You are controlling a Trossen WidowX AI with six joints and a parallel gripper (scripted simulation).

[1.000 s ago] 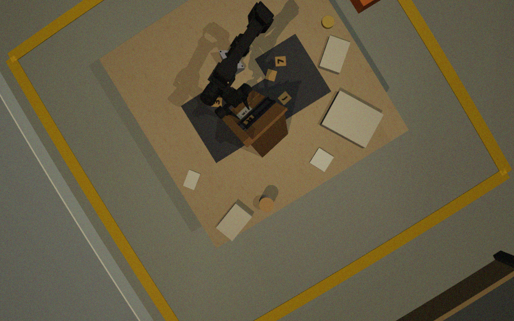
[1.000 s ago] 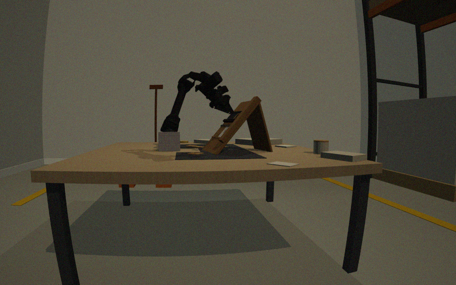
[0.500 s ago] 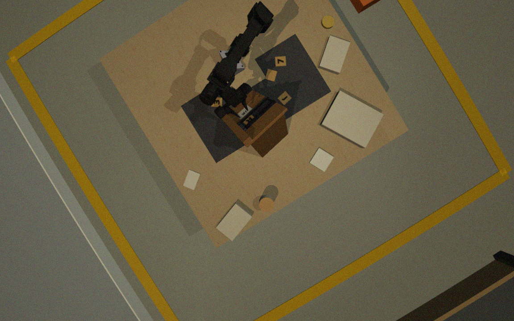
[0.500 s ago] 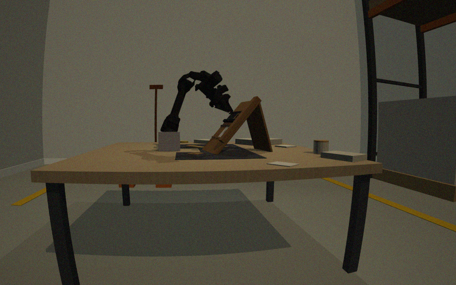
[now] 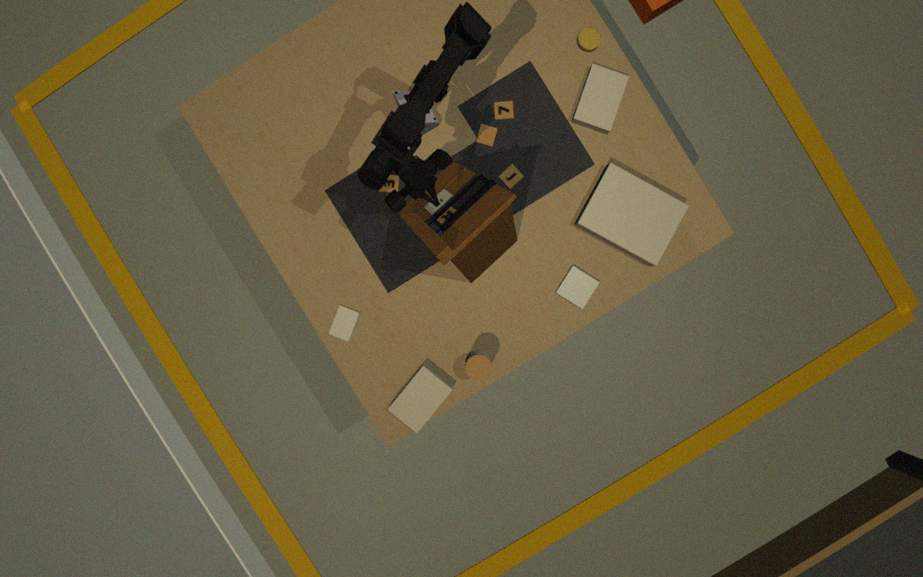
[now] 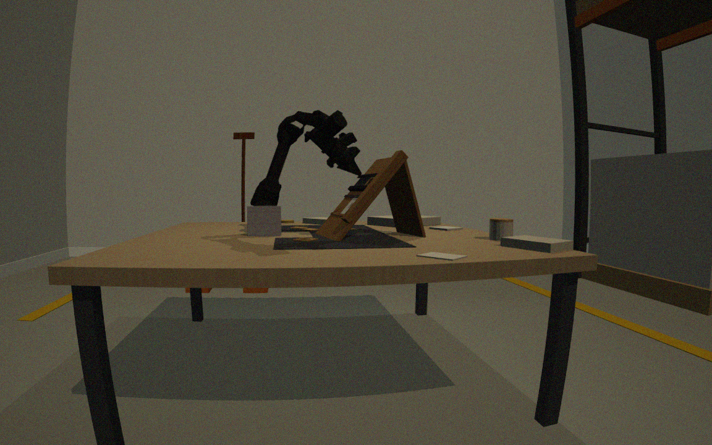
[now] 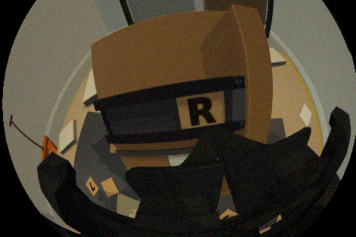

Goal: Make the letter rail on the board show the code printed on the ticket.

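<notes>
The brown slanted board (image 5: 482, 236) (image 6: 389, 169) (image 7: 159, 56) stands on a dark mat (image 5: 379, 244). Its dark rail (image 5: 466, 196) (image 7: 163, 91) holds one tile marked R (image 7: 200, 111) (image 5: 448, 212) toward the right end in the wrist view. My gripper (image 5: 440, 192) (image 6: 356, 170) (image 7: 210, 130) is shut and empty, with its tips at the board just below the rail and the R tile. The fingers hide the ticket in the wrist view. Loose tiles lie on the mat: one marked 7 (image 5: 503, 110), a plain-looking one (image 5: 486, 135) and one marked J (image 5: 511, 175). Another tile (image 5: 391, 183) lies partly under the arm.
White boxes (image 5: 632, 212) (image 5: 600, 96) (image 5: 420, 398) and small white cards (image 5: 578, 286) (image 5: 344, 322) lie around the table. Short cylinders stand near the edges (image 5: 478, 366) (image 5: 588, 38). The arm's grey base block (image 6: 263, 220) is behind the mat.
</notes>
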